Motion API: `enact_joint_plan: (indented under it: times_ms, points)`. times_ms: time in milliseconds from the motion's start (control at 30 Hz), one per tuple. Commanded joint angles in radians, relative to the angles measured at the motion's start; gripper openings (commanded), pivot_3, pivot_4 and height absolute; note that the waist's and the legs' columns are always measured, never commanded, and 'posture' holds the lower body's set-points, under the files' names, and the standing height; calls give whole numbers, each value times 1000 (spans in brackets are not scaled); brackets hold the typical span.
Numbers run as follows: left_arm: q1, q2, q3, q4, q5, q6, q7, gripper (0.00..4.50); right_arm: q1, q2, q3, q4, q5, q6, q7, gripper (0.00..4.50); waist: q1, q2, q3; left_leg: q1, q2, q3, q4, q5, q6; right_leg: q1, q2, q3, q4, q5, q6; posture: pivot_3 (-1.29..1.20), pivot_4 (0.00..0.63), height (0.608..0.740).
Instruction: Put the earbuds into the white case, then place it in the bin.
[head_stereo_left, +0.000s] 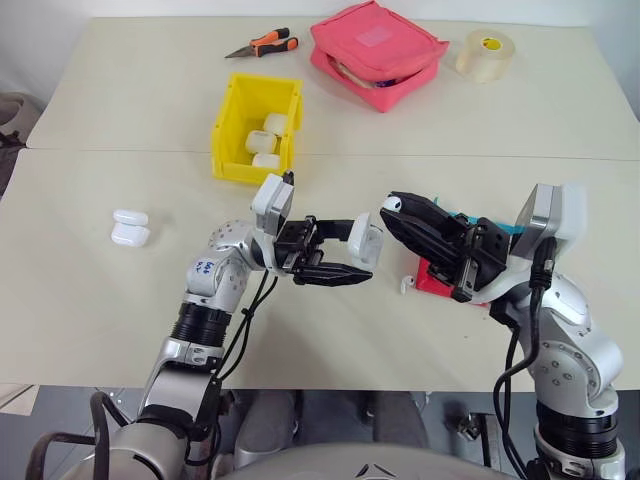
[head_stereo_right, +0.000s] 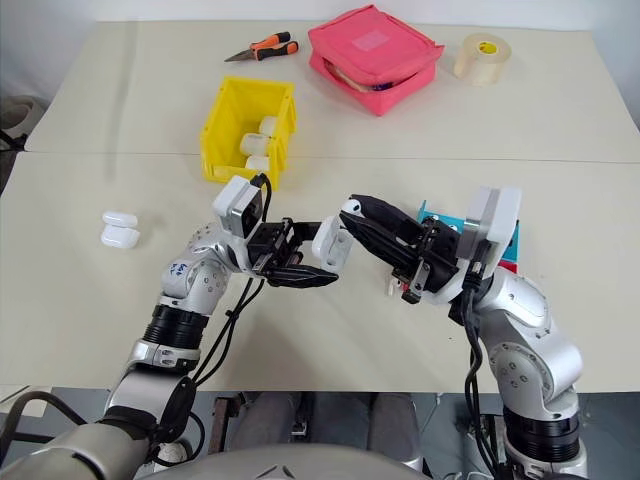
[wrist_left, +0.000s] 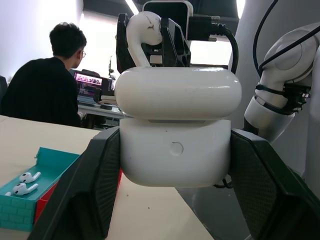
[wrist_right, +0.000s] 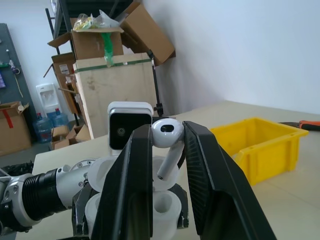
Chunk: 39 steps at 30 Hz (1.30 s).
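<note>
White case (head_stereo_left: 366, 243) held mid-air above the near table, between the two arms, lid hinged open. Left gripper (head_stereo_left: 338, 251) clenched on the case body, one black finger on each side; the left wrist view shows the case (wrist_left: 175, 155) wedged between both fingers with the lid standing above it.

One earbud (wrist_right: 167, 141) pinched between the right gripper's (head_stereo_left: 395, 212) two black fingers, bulb at the fingertips, stem hanging toward the open case. Earbud tip (head_stereo_left: 392, 204) sits just beside the case lid, close above the case; whether it touches cannot be told. In the left wrist view the same earbud (wrist_left: 144, 36) shows above the lid.

Under the right arm, on the table: a shallow red-and-teal tray (head_stereo_left: 437, 278), mostly hidden by the gripper. Left wrist view shows two more earbuds (wrist_left: 24, 183) lying in the teal part of the tray (wrist_left: 50, 167).

Yellow bin (head_stereo_left: 256, 127) stands farther back, ahead of the left arm, well apart from the held case. Three white cases (head_stereo_left: 266, 140) lie inside it.

One further white case lies open on the table, out to the left of the left arm.

Far table: orange-handled pliers (head_stereo_left: 264, 44), pink zip pouch (head_stereo_left: 377, 52) unzipped, roll of clear tape (head_stereo_left: 485, 54).

A person (wrist_left: 47, 85) sits at a desk in the background, seen from behind.
</note>
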Motion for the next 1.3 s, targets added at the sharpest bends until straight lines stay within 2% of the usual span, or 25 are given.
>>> enact_joint_plan:
  times_ms: [33, 300, 900, 1300]
  points:
    - [-29, -9, 14, -50, -37, 15, 3, 2806, 12, 30, 26, 10, -34, -54, 11, 522, 0, 0, 0, 0, 0, 0, 0, 0, 0, 0, 0, 0, 0, 0, 0, 0, 150, 740]
    - [-52, -17, 25, -48, -54, 43, 9, 2806, 55, 73, 64, 56, -106, -130, 19, 522, -1, 0, 0, 0, 0, 0, 0, 0, 0, 0, 0, 0, 1, 0, 0, 0, 150, 740]
    - [-52, -9, 22, -88, -85, 138, -34, 2806, 60, 46, 125, 120, -198, -212, 64, 522, -2, 0, 0, 0, 0, 1, 0, 0, 0, 0, 0, 1, 1, 0, 0, 0, 150, 740]
    - [-65, -45, 31, -64, -62, 79, -36, 2806, 71, -4, 134, 122, -140, -149, 95, 522, -1, 0, 0, 0, 0, 0, 0, 0, 0, 0, 0, 1, 1, 0, 0, 0, 150, 740]
